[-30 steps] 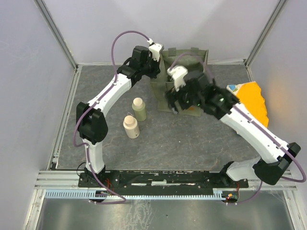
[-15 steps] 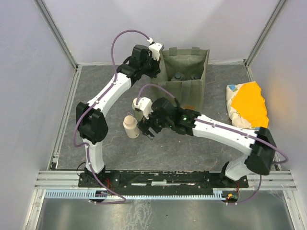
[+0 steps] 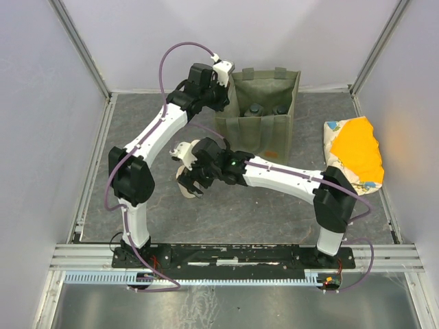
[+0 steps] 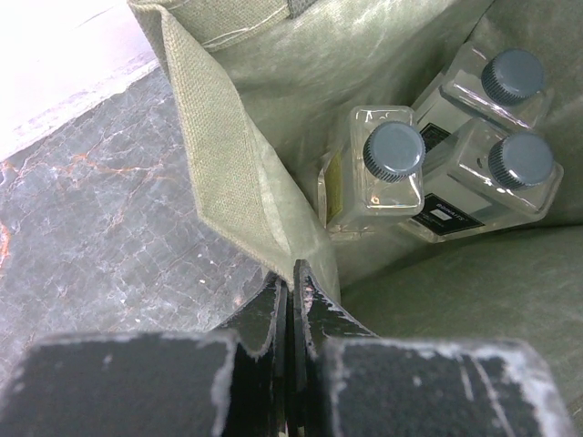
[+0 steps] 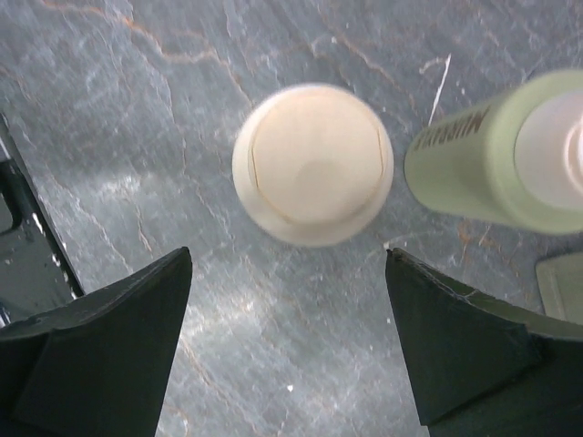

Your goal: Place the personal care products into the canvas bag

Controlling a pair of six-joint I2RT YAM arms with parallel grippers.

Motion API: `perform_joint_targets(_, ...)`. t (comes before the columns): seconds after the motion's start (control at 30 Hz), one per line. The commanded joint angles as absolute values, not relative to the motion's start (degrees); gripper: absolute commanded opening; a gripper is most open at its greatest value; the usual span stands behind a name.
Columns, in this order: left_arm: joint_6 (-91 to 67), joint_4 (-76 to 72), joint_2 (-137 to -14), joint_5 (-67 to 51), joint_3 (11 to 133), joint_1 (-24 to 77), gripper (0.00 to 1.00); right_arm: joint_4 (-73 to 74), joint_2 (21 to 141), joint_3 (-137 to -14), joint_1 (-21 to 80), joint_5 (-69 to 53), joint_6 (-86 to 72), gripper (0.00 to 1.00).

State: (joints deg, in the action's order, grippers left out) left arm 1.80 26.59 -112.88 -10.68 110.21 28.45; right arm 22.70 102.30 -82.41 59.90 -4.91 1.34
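The olive-green canvas bag point(image 3: 260, 120) stands upright at the back of the table. My left gripper point(image 3: 228, 92) is shut on the bag's left rim point(image 4: 219, 155), the fabric pinched at its tips point(image 4: 293, 273). Inside the bag lie three clear square bottles point(image 4: 393, 152) with dark caps. My right gripper point(image 5: 287, 300) hangs open above the cream bottle point(image 5: 312, 164), which stands upright just beyond its fingertips. The olive-green bottle point(image 5: 510, 155) stands to the right of it. In the top view the right gripper point(image 3: 188, 179) covers most of the cream bottle point(image 3: 186, 192) and hides the olive-green one.
An orange and cream soft packet point(image 3: 357, 147) lies at the right side of the table. White walls close in the back and both sides. A metal rail point(image 3: 233, 255) with the arm bases runs along the near edge.
My right arm has swung from over the bag, left and toward the near edge, to above the cream bottle. The left arm has stayed on the bag's rim.
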Motion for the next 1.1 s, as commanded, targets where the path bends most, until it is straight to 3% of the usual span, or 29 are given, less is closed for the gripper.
perform_joint_targets(0.0,4.83,29.07,-111.72,-12.16,112.94,27.9,0.03,20.34,105.28,-88.43,60.25,-6.56,2.64,0.95)
perform_joint_targets(1.07,4.66,28.86,-111.01,-12.52,112.37,27.47,0.03,30.91,121.1,-103.44,61.14,-0.84,6.46,0.97)
